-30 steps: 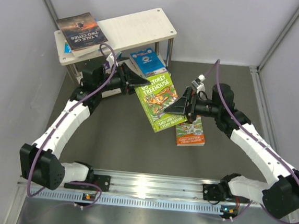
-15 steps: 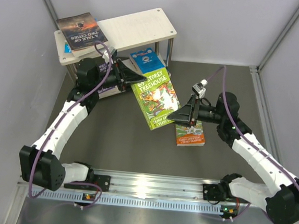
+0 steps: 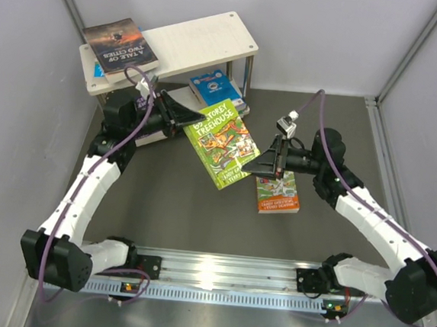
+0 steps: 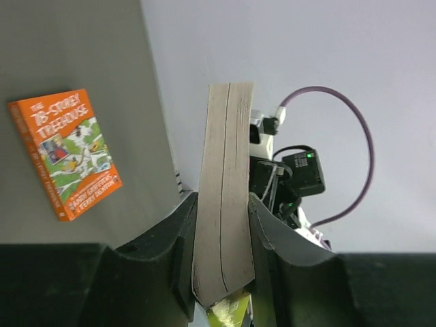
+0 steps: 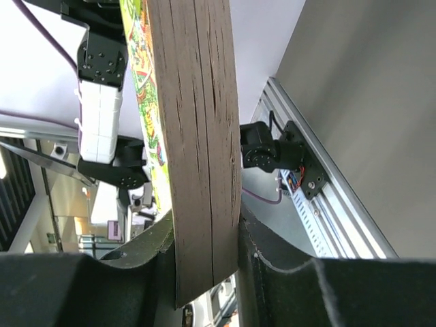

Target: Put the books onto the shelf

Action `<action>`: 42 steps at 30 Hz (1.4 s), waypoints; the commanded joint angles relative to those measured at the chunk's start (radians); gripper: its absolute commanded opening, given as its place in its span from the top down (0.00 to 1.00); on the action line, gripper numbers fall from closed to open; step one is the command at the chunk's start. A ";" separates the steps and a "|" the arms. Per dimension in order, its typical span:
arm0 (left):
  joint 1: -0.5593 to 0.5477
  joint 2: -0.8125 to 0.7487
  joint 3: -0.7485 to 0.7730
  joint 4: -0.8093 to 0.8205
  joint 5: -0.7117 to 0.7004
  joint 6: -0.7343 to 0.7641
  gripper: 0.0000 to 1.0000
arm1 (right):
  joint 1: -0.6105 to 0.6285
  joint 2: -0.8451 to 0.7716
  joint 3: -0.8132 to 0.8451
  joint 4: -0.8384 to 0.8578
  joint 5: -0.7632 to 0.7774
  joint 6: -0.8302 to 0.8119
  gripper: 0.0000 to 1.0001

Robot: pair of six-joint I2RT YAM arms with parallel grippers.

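Observation:
A green Treehouse book [image 3: 220, 142] hangs tilted above the table, held at both ends. My left gripper [image 3: 193, 119] is shut on its upper left edge; the page block [image 4: 225, 170] sits between that gripper's [image 4: 221, 269] jaws. My right gripper [image 3: 255, 167] is shut on the lower right edge, and the pages [image 5: 201, 122] fill its [image 5: 204, 262] jaws. An orange Treehouse book [image 3: 278, 193] lies flat on the table; the left wrist view shows this orange book [image 4: 65, 153] too. The shelf [image 3: 206, 40] stands at the back left with a dark book [image 3: 119, 44] on top and a blue book [image 3: 213, 88] on its lower board.
Grey walls close in the table on the left, back and right. A metal rail [image 3: 216, 274] carrying both arm bases runs along the near edge, and that rail [image 5: 320, 197] also shows in the right wrist view. The shelf's right post [image 3: 249, 74] stands close behind the held book.
The right gripper went from open to shut on the green book's lower edge. The book and the left gripper have shifted left, toward the shelf.

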State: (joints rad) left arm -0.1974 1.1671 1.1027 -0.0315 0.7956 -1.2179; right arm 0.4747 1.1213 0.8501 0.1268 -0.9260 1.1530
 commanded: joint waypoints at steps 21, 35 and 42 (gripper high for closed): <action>-0.011 -0.245 0.384 -1.113 -0.913 0.501 0.01 | 0.171 0.271 0.351 -0.170 0.276 -0.199 1.00; -0.011 -0.276 0.493 -1.323 -1.066 0.537 0.01 | 0.265 0.859 0.918 -0.046 0.367 -0.076 1.00; -0.011 -0.296 0.522 -1.392 -1.063 0.523 0.01 | 0.278 1.090 1.173 -0.044 0.437 -0.001 1.00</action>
State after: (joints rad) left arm -0.2081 0.8875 1.6039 -1.3190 -0.2527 -0.7002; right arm 0.7326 2.1712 1.8824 -0.0452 -0.5205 1.1095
